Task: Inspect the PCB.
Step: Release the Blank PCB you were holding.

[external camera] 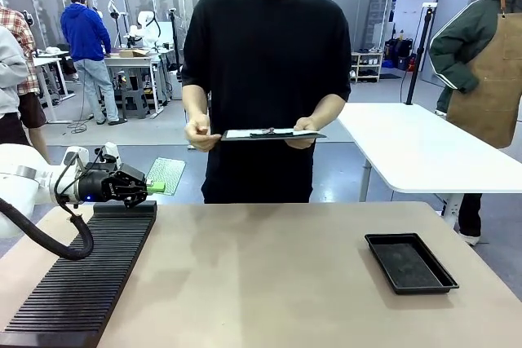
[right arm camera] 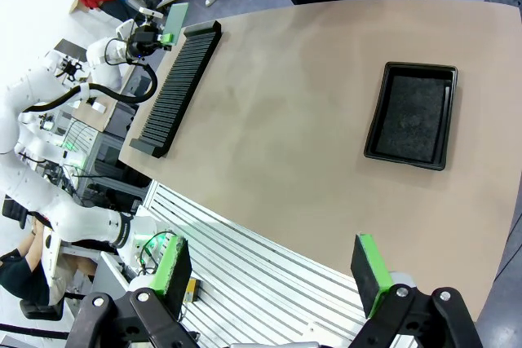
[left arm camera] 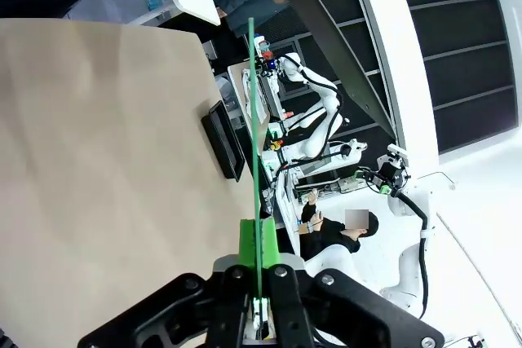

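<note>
Tan table (external camera: 269, 275) stood before me; on it lay long black ribbed rack (external camera: 81, 283) at my left, shallow black tray (external camera: 410, 262) at my right, well apart.

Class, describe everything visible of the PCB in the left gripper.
The PCB is a thin, pale green-grey rectangular board with a fine dotted grid. The left gripper is shut on one edge, holding it in the air by the far end of the slotted black rack. From the left wrist it shows edge-on, a thin green line between the green pads.
</note>
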Action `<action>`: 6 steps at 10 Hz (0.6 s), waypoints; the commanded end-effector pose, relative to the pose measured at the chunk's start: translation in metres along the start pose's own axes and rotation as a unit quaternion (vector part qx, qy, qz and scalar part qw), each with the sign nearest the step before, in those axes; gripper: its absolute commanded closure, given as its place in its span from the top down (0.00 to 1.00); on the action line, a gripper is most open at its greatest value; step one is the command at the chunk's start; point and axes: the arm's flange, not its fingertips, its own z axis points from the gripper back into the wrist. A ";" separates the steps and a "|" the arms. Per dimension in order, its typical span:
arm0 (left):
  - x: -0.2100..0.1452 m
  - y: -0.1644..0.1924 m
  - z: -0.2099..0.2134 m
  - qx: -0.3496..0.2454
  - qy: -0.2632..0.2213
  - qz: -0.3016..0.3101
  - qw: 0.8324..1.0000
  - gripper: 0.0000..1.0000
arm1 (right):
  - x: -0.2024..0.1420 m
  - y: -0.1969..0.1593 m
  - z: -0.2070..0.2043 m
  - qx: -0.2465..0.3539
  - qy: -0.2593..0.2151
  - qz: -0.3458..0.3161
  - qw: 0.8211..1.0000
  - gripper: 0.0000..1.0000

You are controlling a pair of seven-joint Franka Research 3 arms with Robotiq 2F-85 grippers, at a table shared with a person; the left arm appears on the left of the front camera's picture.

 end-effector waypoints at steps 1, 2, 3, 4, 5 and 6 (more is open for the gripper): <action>0.000 -0.002 -0.002 -0.001 -0.012 -0.001 1.000 0.00 | -0.001 0.001 0.001 0.005 -0.003 0.006 1.000 1.00; 0.000 -0.002 -0.002 -0.001 -0.012 -0.001 1.000 0.00 | -0.001 0.001 0.001 0.005 -0.003 0.006 1.000 1.00; 0.000 -0.002 -0.002 -0.001 -0.012 -0.001 1.000 0.00 | -0.001 0.001 0.001 0.005 -0.003 0.006 1.000 1.00; 0.000 -0.002 -0.002 -0.001 -0.012 -0.001 1.000 0.00 | -0.001 0.001 0.001 0.005 -0.003 0.006 1.000 1.00; 0.000 -0.002 -0.002 -0.001 -0.012 -0.001 1.000 0.00 | -0.001 0.001 0.001 0.005 -0.003 0.006 1.000 1.00; 0.000 -0.002 -0.002 -0.001 -0.012 -0.001 1.000 0.00 | -0.001 0.001 0.001 0.005 -0.003 0.006 1.000 1.00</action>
